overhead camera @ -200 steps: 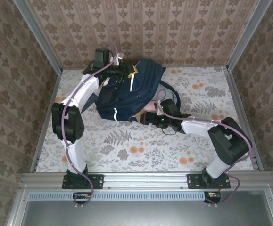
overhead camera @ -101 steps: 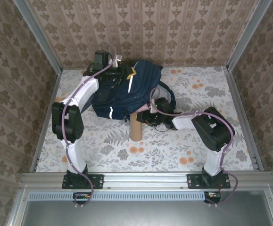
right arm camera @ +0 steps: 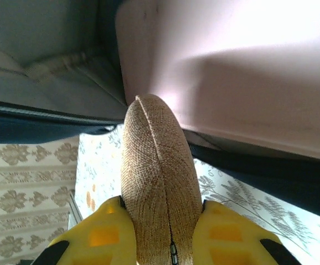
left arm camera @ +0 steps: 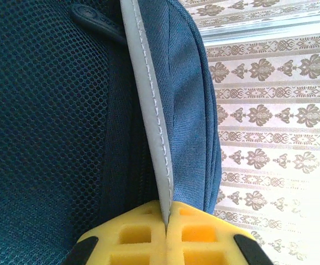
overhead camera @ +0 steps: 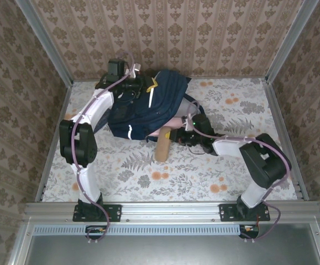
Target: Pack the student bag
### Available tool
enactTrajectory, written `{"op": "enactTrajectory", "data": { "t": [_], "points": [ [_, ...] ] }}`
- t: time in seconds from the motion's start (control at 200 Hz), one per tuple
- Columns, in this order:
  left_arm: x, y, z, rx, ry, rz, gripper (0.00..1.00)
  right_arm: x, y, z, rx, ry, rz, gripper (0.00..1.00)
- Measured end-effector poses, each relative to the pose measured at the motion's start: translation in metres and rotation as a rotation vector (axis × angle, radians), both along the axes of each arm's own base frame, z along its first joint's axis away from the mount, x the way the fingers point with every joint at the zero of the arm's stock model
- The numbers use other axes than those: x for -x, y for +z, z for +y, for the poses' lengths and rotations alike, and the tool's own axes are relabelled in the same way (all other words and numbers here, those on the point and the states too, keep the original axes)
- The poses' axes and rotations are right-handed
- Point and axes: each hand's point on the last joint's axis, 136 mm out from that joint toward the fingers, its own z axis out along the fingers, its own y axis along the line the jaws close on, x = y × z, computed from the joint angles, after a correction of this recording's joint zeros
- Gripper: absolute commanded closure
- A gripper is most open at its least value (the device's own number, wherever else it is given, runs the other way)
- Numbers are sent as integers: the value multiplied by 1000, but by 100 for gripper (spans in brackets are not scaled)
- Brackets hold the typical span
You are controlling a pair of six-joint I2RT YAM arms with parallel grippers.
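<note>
The bag [overhead camera: 143, 113] sits far-side on the table [overhead camera: 231, 116], its grey trim [left arm camera: 148, 110] pinched by the left gripper [left arm camera: 165, 226], while the right gripper [right arm camera: 160, 226] clamps a tan pouch [right arm camera: 155, 154] against its near edge — a slipped trim could sag and block entry

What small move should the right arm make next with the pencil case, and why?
Probably push the tan woven pencil case a little farther forward into the student bag. The right gripper is shut on its zipper end, its tip is just at the bag's mouth beside a pink panel, and the left gripper pinches the grey trim, holding the bag.
</note>
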Motion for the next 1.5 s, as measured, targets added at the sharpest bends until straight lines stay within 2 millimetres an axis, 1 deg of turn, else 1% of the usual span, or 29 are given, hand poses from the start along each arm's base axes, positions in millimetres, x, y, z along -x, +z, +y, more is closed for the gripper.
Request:
{"op": "enactTrajectory", "data": {
  "t": [0.165, 0.22, 0.285, 0.365, 0.44, 0.535, 0.605, 0.67, 0.725, 0.75, 0.79, 0.835, 0.885, 0.94, 1.005, 1.05, 1.075, 1.14, 1.2, 1.34, 1.44, 1.495],
  "points": [
    [3, 7, 3, 3, 2, -3, 100, -25, 37, -45, -36, -126, -65, 92],
    [4, 9, 4, 4, 1, -6, 100, -36, 44, -62, -46, -180, -68, 92],
    [5, 11, 4, 5, 1, -8, 100, -50, 49, -76, -61, -243, -57, 92],
    [6, 11, 4, 4, -1, -3, 100, -77, 55, -90, -83, -335, -39, 92],
    [7, 10, 3, 2, -3, 2, 100, -106, 57, -91, -121, -393, -19, 91],
    [9, 11, 0, 1, -11, -2, 100, -144, 56, -77, -190, -441, 11, 90],
    [10, 12, -2, 0, -16, -3, 100, -168, 51, -59, -216, -455, 33, 90],
    [11, 13, -2, -1, -16, -2, 100, -186, 51, -34, -223, -452, 37, 89],
    [11, 15, -2, -1, -16, -1, 100, -194, 52, -10, -221, -434, 37, 85],
    [11, 16, -2, -2, -16, -1, 100, -196, 53, 4, -222, -421, 37, 81],
    [11, 18, -2, -1, -16, -1, 100, -198, 56, 26, -231, -399, 31, 72],
    [10, 20, -1, -1, -13, -3, 100, -196, 58, 50, -241, -368, 26, 54],
    [9, 22, 0, -1, -10, -7, 100, -191, 53, 75, -252, -336, 37, 37],
    [7, 25, 2, 0, -3, -9, 100, -185, 46, 88, -250, -315, 49, 27],
    [3, 26, 7, 0, 6, -9, 100, -181, 34, 94, -239, -304, 68, 22],
    [1, 26, 9, 1, 10, -9, 100, -179, 27, 91, -228, -310, 79, 19],
    [1, 26, 9, 1, 10, -11, 100, -179, 26, 89, -226, -308, 76, 18],
    [0, 26, 7, 3, 6, -11, 100, -178, 28, 78, -211, -309, 59, 16],
    [-1, 26, 5, 3, 3, -11, 100, -175, 30, 62, -185, -322, 46, 16],
    [0, 27, 2, 3, -2, -14, 100, -168, 35, 8, -142, -379, 25, 15],
    [2, 27, 1, -13, -8, -14, 100, -160, 39, -36, -112, -436, 8, 15],
    [4, 24, -4, -30, -21, -16, 100, -154, 42, -60, -86, -478, 5, 15]
  ]
}}
